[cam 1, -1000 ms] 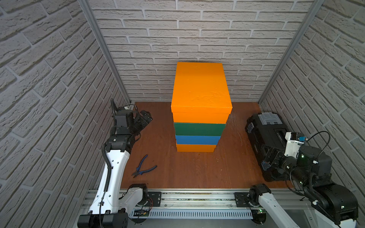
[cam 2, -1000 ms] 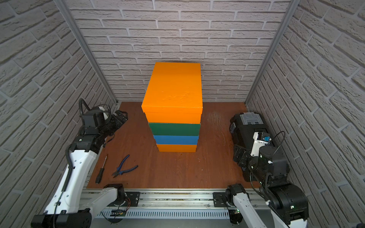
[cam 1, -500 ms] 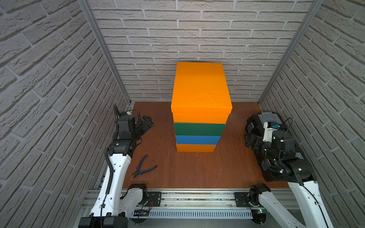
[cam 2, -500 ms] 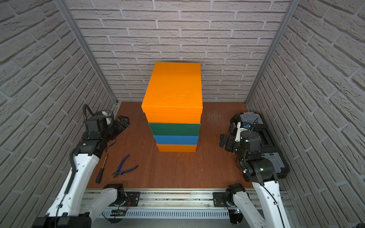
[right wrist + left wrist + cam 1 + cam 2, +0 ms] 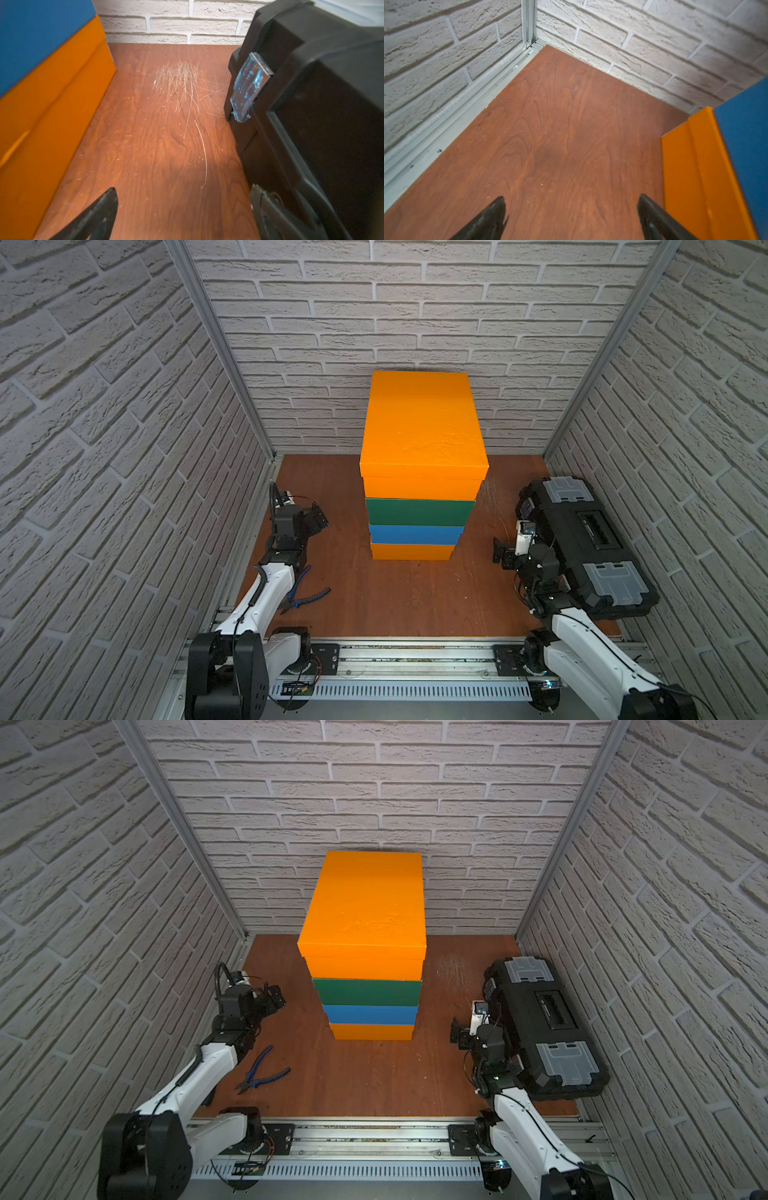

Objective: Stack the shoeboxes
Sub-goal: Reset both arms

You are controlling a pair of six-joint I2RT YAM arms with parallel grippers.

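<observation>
The shoeboxes stand in one stack mid-table in both top views: an orange box [image 5: 422, 435] on top, then green [image 5: 419, 511], blue [image 5: 415, 534], and orange [image 5: 411, 551] at the bottom. My left gripper [image 5: 318, 519] hovers low to the left of the stack, open and empty; in the left wrist view its fingers [image 5: 571, 197] frame bare wood beside the bottom orange box [image 5: 695, 176]. My right gripper [image 5: 500, 549] is to the right of the stack, open and empty. In the right wrist view it [image 5: 183, 188] sits between the bottom orange box [image 5: 52, 114] and the toolbox.
A black toolbox [image 5: 582, 539] with grey latches lies along the right wall, close to my right arm. Blue-handled pliers [image 5: 309, 597] lie front left, next to my left arm. Brick-patterned walls enclose the wooden table [image 5: 395, 597] on three sides.
My right arm has swung from the front right corner forward and left, coming down between the toolbox and the stack. My left arm has dropped markedly. The stack has not moved.
</observation>
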